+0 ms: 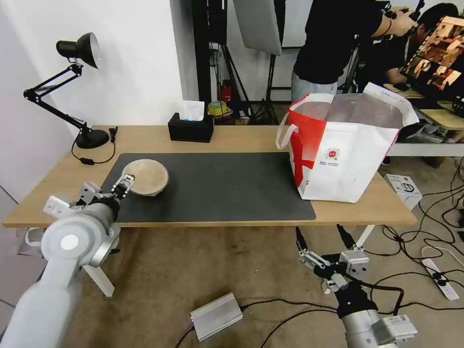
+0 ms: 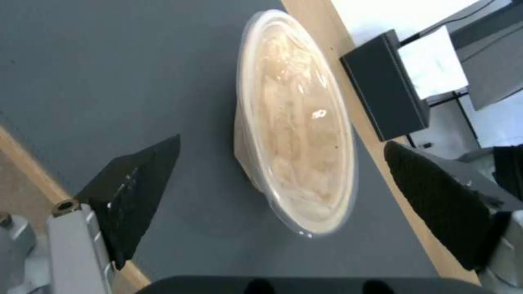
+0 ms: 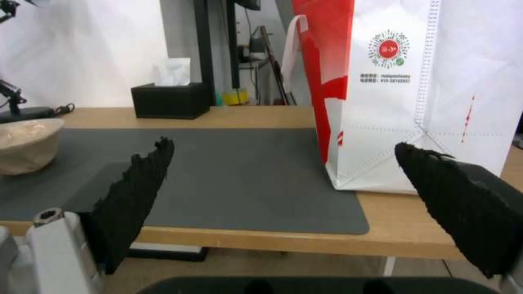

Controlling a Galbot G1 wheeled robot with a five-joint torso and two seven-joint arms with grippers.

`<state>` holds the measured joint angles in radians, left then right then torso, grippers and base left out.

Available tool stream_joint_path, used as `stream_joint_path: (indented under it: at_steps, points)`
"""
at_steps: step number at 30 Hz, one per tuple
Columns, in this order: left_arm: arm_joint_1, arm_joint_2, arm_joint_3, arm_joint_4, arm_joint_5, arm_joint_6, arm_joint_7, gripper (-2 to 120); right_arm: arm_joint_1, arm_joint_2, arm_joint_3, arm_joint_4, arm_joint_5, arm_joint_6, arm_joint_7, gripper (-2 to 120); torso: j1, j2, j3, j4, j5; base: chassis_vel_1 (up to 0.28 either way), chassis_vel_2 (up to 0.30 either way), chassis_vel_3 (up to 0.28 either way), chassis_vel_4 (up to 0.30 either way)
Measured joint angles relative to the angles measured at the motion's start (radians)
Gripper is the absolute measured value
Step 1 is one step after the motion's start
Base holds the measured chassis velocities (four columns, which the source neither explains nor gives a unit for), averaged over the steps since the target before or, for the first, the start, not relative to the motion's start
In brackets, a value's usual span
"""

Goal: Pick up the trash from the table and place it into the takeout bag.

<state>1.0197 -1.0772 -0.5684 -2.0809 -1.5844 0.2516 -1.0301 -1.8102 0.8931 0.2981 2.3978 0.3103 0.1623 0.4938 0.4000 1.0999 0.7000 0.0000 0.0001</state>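
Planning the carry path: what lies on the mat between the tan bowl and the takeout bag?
Nothing: in the head view, the dark grey mat is bare between the tan bowl and the takeout bag.

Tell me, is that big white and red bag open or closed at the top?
Open. The takeout bag stands upright on the table, its top edges spread apart so the silvery lining shows inside.

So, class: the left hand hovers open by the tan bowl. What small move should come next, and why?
Probably ease the left hand forward until its open fingers straddle the tan bowl, then close. The bowl sits on the mat ahead of the fingers, ungrasped, far from the takeout bag.
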Motion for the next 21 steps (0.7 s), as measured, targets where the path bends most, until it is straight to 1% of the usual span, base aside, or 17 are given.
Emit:
stream_joint_path:
  at_steps: [4,21]
  points:
    - [-0.02,-0.004,0.009,0.027,-0.004,0.0,-0.003,100,0.0,0.0,0.0,0.0,0.0,0.0,0.0,100,0.0,0.0,0.0,0.0,0.0,0.0,0.0,0.0,0.0]
    - [-0.069,-0.016,0.038,0.078,-0.019,0.003,-0.025,100,0.0,0.0,0.0,0.0,0.0,0.0,0.0,100,0.0,0.0,0.0,0.0,0.0,0.0,0.0,0.0,0.0]
